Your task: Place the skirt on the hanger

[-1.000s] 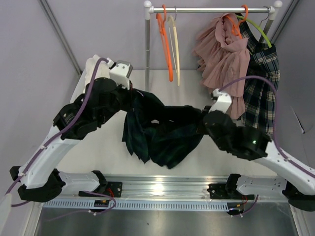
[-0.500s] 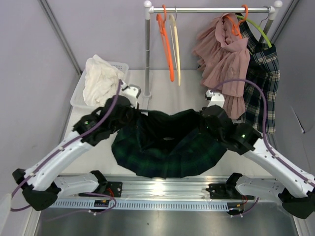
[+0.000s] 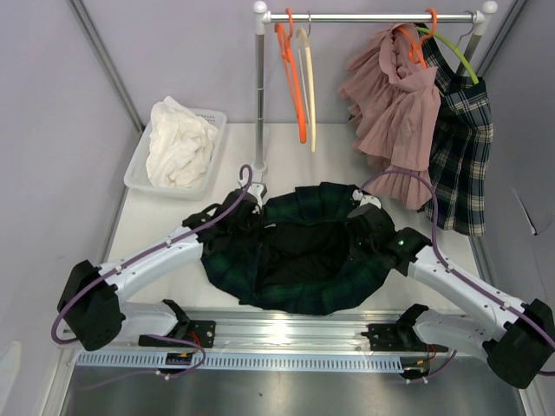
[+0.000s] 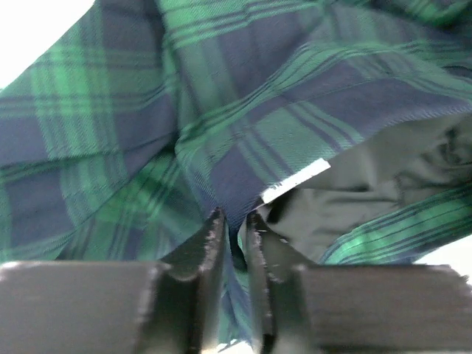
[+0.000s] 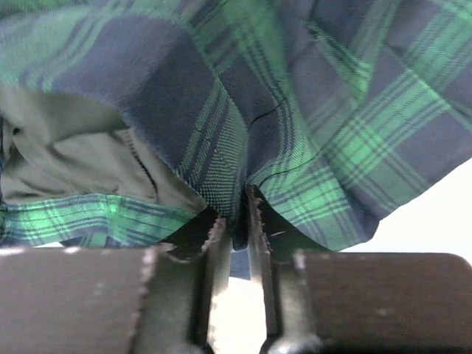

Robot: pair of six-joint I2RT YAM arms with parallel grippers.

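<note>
Top external: noted skirt (image 3: 299, 251) spread at table's (image 3: 160, 221) near edge. Found left gripper (image 4: 230, 221) and right gripper (image 5: 234, 210) each nipping a plaid fold, jaws nearly together. Advise lifting both evenly, cloth taut, toward orange hanger (image 3: 295, 95) at far edge.

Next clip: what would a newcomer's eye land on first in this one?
A dark green plaid skirt lies spread across the middle of the table. One fold of its edge is pinched in the left fingers and another in the right fingers. At the back, a rail carries bare hangers beside a pink garment already hung.
</note>
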